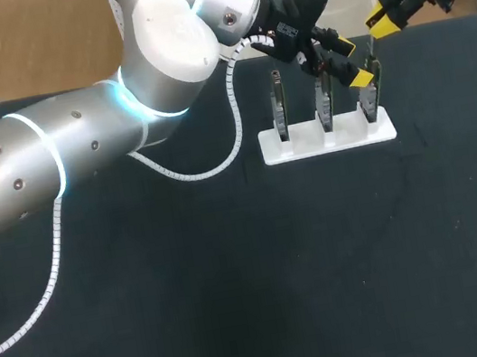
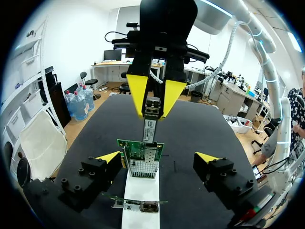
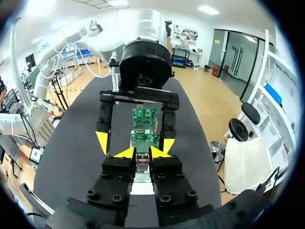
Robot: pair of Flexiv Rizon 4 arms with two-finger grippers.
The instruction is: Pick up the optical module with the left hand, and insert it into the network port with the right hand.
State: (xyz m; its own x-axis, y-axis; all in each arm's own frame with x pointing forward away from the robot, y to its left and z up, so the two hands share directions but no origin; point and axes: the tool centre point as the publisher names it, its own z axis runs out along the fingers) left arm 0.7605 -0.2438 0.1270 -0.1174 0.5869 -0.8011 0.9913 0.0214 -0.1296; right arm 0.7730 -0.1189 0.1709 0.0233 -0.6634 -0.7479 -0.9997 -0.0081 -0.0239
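The optical module (image 2: 149,123), a slim metal stick, hangs upright with my right gripper (image 2: 155,98) shut on its upper end. Its lower end meets the port cage on the green network card (image 2: 141,153). That card is the right-hand one (image 1: 370,100) of three upright on the white stand (image 1: 328,138). In the head view my right gripper (image 1: 382,22) hovers over this card. My left gripper (image 1: 350,61) is open, its fingers (image 2: 107,158) either side of the same card, holding nothing. In the right wrist view my right gripper (image 3: 141,152) pinches the module (image 3: 141,164), facing the open left gripper (image 3: 135,143).
Two more cards (image 1: 278,103) (image 1: 324,102) stand in the stand's left and middle slots. A white coiled cable (image 1: 218,165) from my left arm loops over the black table (image 1: 282,272) left of the stand.
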